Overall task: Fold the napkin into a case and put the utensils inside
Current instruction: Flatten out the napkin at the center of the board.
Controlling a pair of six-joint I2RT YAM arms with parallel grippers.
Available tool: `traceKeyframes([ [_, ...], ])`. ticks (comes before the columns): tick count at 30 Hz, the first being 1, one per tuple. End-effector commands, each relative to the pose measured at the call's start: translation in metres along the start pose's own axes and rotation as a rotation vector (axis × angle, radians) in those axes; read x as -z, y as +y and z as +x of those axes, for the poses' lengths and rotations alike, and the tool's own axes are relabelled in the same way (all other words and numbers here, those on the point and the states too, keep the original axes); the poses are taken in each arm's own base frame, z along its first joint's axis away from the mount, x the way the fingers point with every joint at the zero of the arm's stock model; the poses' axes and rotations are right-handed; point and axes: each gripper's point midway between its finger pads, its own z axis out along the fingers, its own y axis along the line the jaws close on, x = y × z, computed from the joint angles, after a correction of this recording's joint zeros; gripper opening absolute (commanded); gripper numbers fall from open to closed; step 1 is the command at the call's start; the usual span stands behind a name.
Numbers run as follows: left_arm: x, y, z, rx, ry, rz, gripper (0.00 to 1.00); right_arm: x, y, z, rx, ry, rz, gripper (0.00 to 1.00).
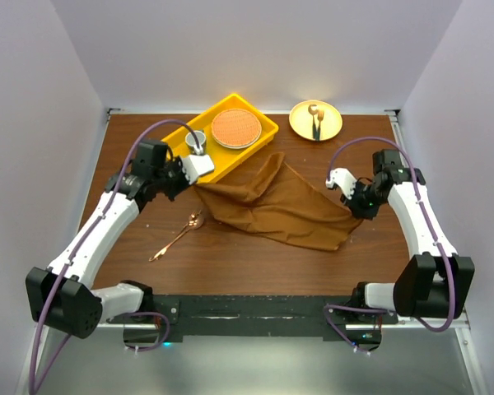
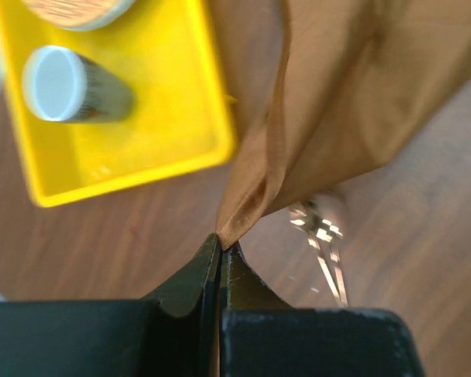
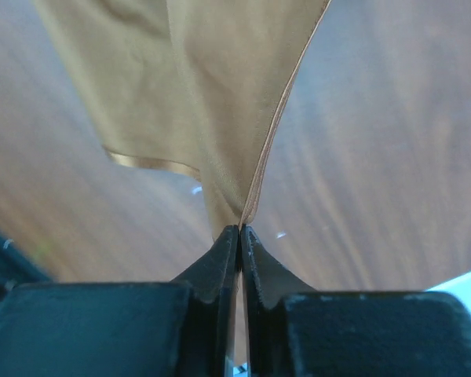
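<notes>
Slippage risk: left and right jaws pinch mere corner hems of the rust-brown cloth napkin (image 1: pixel 284 210). Uneven pulling could free one, or sweep the slim copper-coloured spoon (image 1: pixel 178 234) beside it.

No writing, label, brand, number or sign can be read in any of the three views.
</notes>
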Motion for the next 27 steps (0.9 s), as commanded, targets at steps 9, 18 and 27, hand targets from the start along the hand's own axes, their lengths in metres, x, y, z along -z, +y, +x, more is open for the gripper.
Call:
traceKeyframes([
  [9,-0.003,-0.067,0.024,-0.21,0.005,0.218,0.0,0.011,-0.052,-0.139,-0.159,-0.351,-0.148,0.9],
  [18,-0.005,-0.059,0.008,-0.255,-0.033,0.195,0.0,-0.072,-0.124,-0.264,-0.238,-0.491,0.033,0.87],
  [27,-0.007,-0.058,0.007,-0.233,-0.029,0.194,0.0,-0.152,-0.142,-0.303,-0.267,-0.453,0.048,0.83],
])
